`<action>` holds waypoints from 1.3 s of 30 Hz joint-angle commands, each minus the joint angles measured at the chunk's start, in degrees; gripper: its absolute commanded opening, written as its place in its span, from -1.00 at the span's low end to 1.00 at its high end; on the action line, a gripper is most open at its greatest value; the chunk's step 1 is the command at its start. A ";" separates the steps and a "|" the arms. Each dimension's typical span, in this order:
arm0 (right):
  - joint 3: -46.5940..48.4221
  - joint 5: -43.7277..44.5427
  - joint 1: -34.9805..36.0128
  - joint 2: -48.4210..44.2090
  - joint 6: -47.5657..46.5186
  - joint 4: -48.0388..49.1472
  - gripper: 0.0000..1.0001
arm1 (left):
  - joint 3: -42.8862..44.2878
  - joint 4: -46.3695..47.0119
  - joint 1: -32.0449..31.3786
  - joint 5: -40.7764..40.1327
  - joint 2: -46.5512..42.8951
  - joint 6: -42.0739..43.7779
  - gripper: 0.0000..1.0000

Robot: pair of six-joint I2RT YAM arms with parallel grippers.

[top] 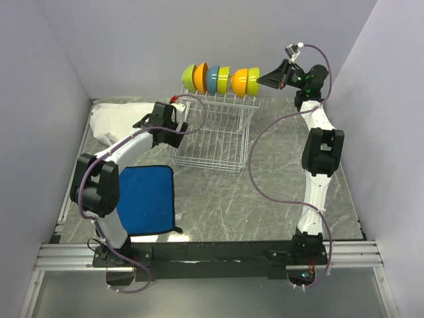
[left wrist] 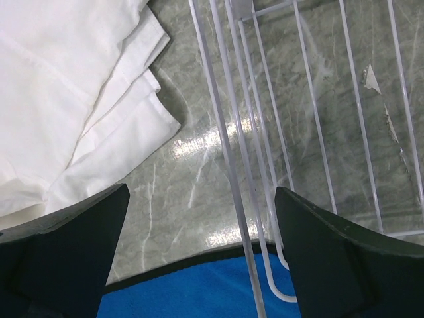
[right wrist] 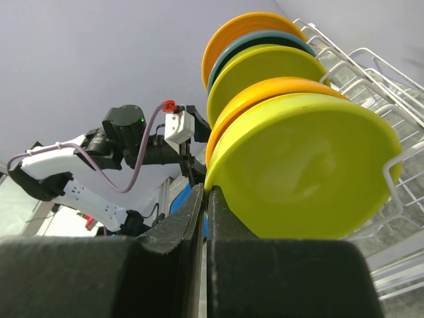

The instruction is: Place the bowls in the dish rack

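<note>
Right gripper (right wrist: 204,195) sits at the rim of the end yellow-green bowl (right wrist: 298,175), fingers drawn almost together. We cannot tell whether the rim is nipped between them. Six bowls (top: 218,79) stand on edge along the upper shelf of the dish rack (top: 211,142). Left gripper (left wrist: 201,199) is spread wide and empty, straddling a lower rack wire. Judgement: seat this bowl fully in its slot, release gently, and back straight out so the row is not nudged.
</note>
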 commanded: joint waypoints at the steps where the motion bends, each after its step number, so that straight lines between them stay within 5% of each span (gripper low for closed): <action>1: 0.12 0.19 0.73 0.91 -3.70 -1.24 -0.85 | 0.44 2.14 -0.37 -1.19 -2.31 1.26 0.99; 7: -1.03 -0.16 0.64 0.91 -3.88 -0.90 -0.57 | -0.61 3.37 -0.45 -1.98 -3.01 2.05 0.99; 15: -1.73 -0.08 0.64 0.91 -4.42 -1.78 -0.43 | -2.64 4.25 -0.63 -2.42 -4.60 2.49 0.99; 19: -2.08 0.27 0.82 0.73 -4.67 -2.65 -1.00 | -3.17 4.08 -0.72 -2.51 -5.21 2.67 0.99; 39: -10.61 10.03 2.75 -6.39 2.54 -1.42 -1.00 | -3.61 5.39 -2.12 -2.42 -3.98 2.41 0.99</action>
